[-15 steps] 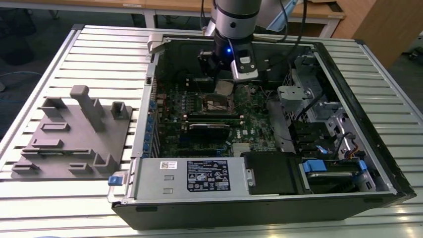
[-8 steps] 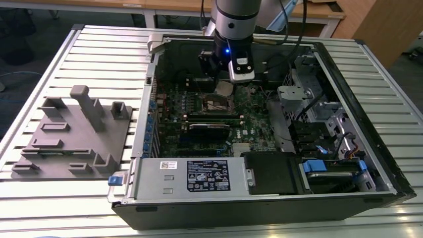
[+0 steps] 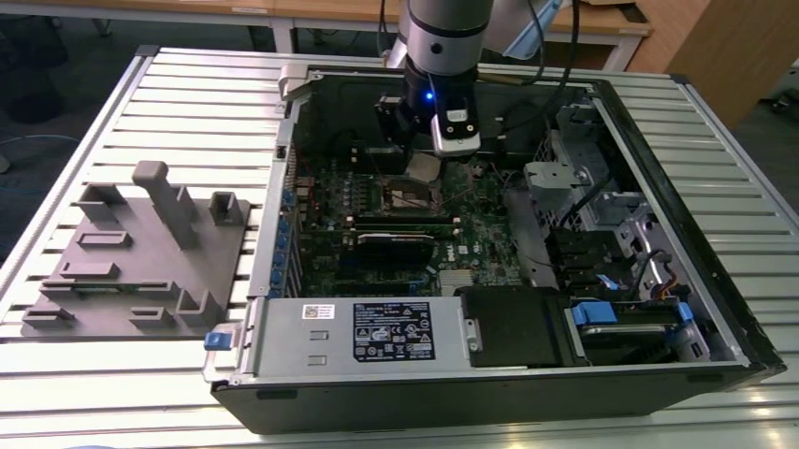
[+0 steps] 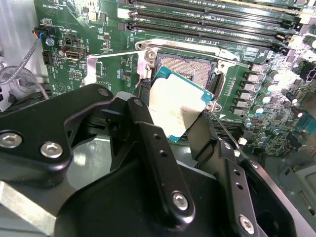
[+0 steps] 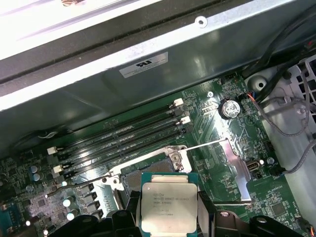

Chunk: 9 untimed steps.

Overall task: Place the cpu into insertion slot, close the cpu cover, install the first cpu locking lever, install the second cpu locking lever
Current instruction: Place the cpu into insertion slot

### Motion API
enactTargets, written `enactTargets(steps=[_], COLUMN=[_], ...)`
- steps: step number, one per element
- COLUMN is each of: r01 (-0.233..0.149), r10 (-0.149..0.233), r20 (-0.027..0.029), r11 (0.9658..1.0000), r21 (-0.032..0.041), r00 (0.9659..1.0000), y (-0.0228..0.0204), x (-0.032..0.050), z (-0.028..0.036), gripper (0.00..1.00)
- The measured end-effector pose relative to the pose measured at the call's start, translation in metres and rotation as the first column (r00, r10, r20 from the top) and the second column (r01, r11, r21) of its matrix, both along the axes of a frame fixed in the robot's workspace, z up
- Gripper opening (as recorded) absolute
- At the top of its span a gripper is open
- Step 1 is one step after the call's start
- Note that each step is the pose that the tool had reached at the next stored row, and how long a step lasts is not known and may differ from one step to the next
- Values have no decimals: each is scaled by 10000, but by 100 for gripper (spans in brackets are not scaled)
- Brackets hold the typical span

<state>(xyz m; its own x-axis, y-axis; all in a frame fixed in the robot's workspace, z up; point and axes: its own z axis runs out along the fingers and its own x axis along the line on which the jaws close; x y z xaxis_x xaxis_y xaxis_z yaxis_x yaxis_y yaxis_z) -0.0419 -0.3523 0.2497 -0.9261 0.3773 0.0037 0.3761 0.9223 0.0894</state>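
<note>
Pincer (image 5: 169, 213) grips cpu (image 5: 169, 203) above the insertion slot (image 4: 190, 66).

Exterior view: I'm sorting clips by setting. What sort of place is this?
Likely a lab or workshop bench: an open computer case lies on a slatted metal table, a grey fixture sits beside it, and the gripper holds a cpu over the motherboard.

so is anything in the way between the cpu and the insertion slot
Nothing visible does. The gripper holds the cpu close by the insertion slot, which lies bare; the cpu cover is swung open to one side.
</note>
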Motion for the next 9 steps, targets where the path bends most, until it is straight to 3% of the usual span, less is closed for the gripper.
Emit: enactTargets(steps=[5,9], r01=[14,429], r10=[-14,-429], r20=[-1,-1], r11=[10000,9991], r21=[-2,-1], r00=[10000,9991], y=[-1,0], x=[0,0], z=[-20,-33], gripper=[54,54])
